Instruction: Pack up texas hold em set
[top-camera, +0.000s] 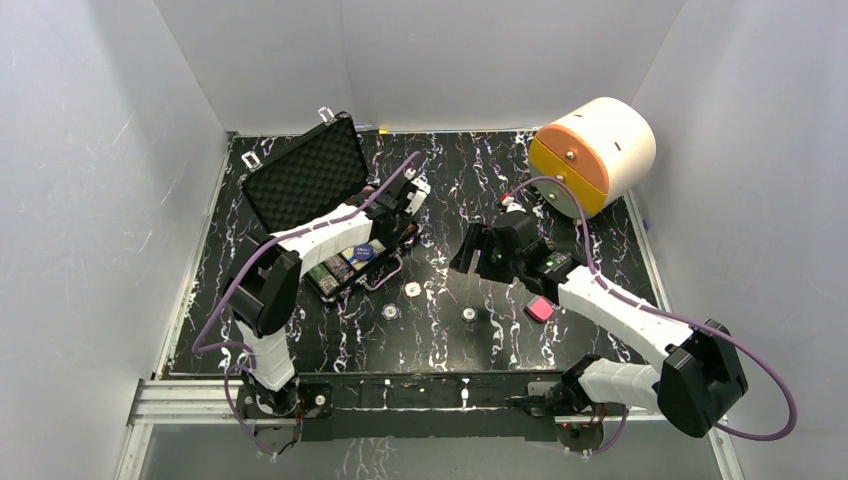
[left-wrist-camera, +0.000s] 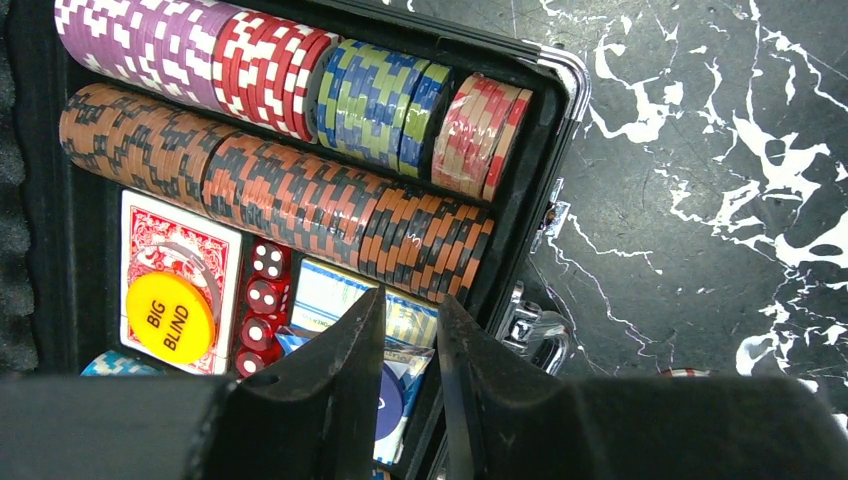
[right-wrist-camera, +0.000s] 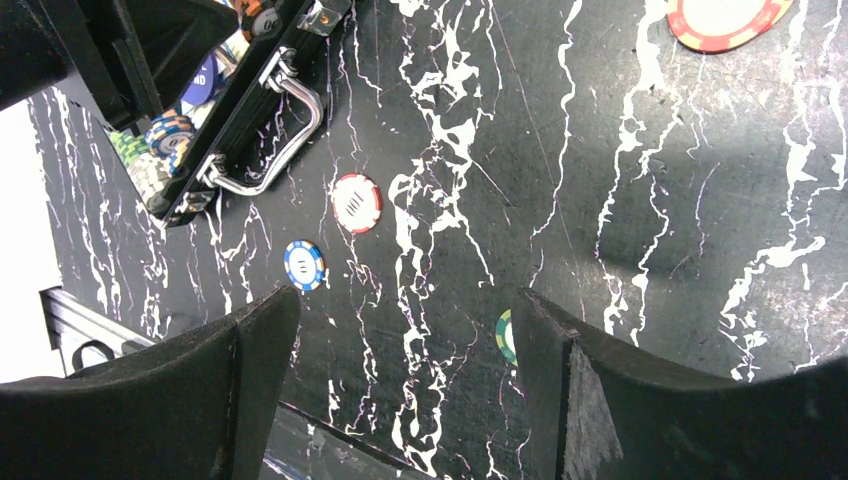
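The black case (top-camera: 300, 180) lies open at the left, its foam lid up. Its base (left-wrist-camera: 545, 130) holds rows of poker chips (left-wrist-camera: 270, 190), a red-backed card deck (left-wrist-camera: 180, 240) with a yellow "big blind" button (left-wrist-camera: 170, 317) on it, red dice (left-wrist-camera: 262, 300) and a blue round button (left-wrist-camera: 392, 400). My left gripper (left-wrist-camera: 412, 300) hovers over the blue button at the case's handle side, its jaws a little apart with nothing between them. My right gripper (right-wrist-camera: 405, 300) hangs open above the table. Loose chips lie below it: red-white (right-wrist-camera: 357, 203), blue (right-wrist-camera: 304, 265), green-yellow (right-wrist-camera: 506, 336).
A cream-and-orange cylinder (top-camera: 595, 155) lies at the back right. A small pink block (top-camera: 540, 309) sits by the right forearm. Another red chip (right-wrist-camera: 722, 20) lies farther out. The case's silver handle (right-wrist-camera: 280, 140) faces the loose chips. White walls enclose the table.
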